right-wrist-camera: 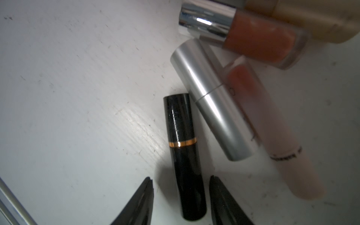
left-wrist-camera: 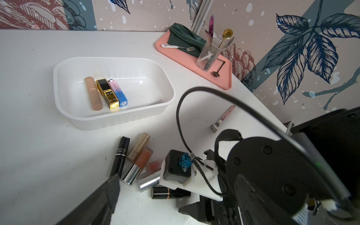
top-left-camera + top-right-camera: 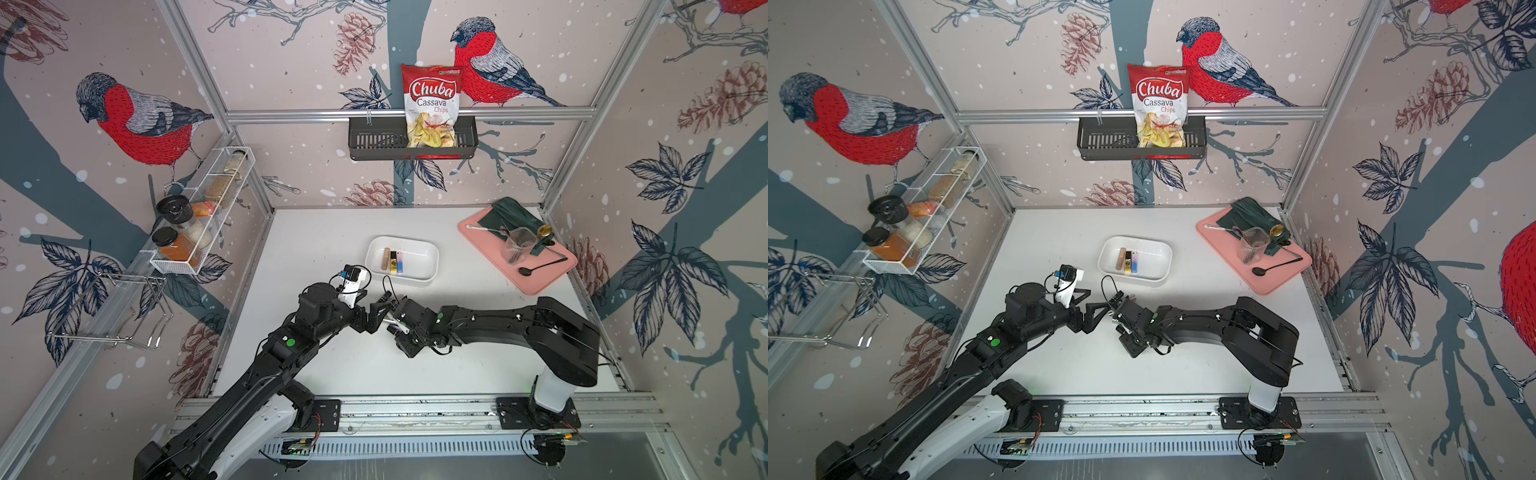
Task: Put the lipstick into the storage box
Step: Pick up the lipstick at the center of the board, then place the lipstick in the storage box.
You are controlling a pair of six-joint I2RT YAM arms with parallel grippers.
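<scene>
A white surface (image 3: 395,374) fills the lower middle of both top views. The black left arm (image 3: 249,374) and right arm (image 3: 519,328) reach in from the bottom edge and meet near the centre of the surface. A pink tray (image 3: 540,280) sits at the upper right of the surface and carries a green cloth, a clear cup and cutlery.

The white storage box (image 3: 419,266) lies just above the meeting arms, apart from both. Three lipsticks lie side by side in its left half: a beige tube (image 2: 93,93), a gold and black one (image 2: 108,94) and a pink and blue one (image 2: 118,93).

Below the box in the left wrist view, more lipsticks lie loose in a cluster. The left fingers (image 2: 105,194) are spread wide and hold nothing. In the right wrist view the right fingers (image 1: 140,200) stand parted on either side of a black lipstick (image 1: 183,136) with a gold band, which lies flat. A thin strip of surface shows between each finger and the tube. A silver tube (image 1: 212,109) lies just beside it.
</scene>
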